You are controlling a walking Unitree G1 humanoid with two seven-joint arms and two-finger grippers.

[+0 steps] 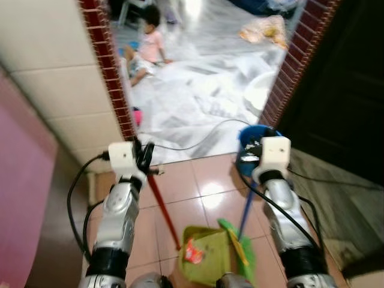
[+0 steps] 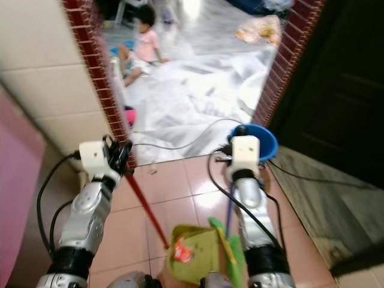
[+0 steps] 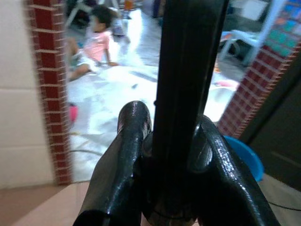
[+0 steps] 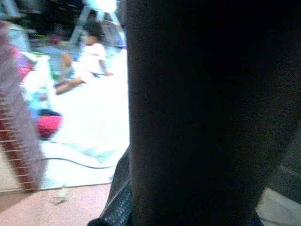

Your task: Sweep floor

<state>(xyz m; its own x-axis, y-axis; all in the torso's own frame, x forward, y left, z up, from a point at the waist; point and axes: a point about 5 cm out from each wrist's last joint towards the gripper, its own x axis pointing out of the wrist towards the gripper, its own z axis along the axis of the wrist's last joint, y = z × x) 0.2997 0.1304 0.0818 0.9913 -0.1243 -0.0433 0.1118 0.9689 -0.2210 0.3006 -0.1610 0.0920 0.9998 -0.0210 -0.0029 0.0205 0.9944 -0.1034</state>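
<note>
At lower centre, left pincer (image 1: 146, 157) clamping red dustpan handle (image 1: 163, 207); right pincer (image 1: 252, 157) state untellable, green dustpan (image 1: 207, 255) lying below.

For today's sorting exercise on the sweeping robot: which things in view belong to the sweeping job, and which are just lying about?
Part of the job:
- left hand, shut on the red handle
- green dustpan holding a red wrapper
- green broom on its blue handle

Just lying about:
- blue basin
- black cable
- person sitting on the floor
- yellow cloth

A dark handle (image 4: 207, 113) blocks the right wrist view, hiding that gripper's jaws.
</note>
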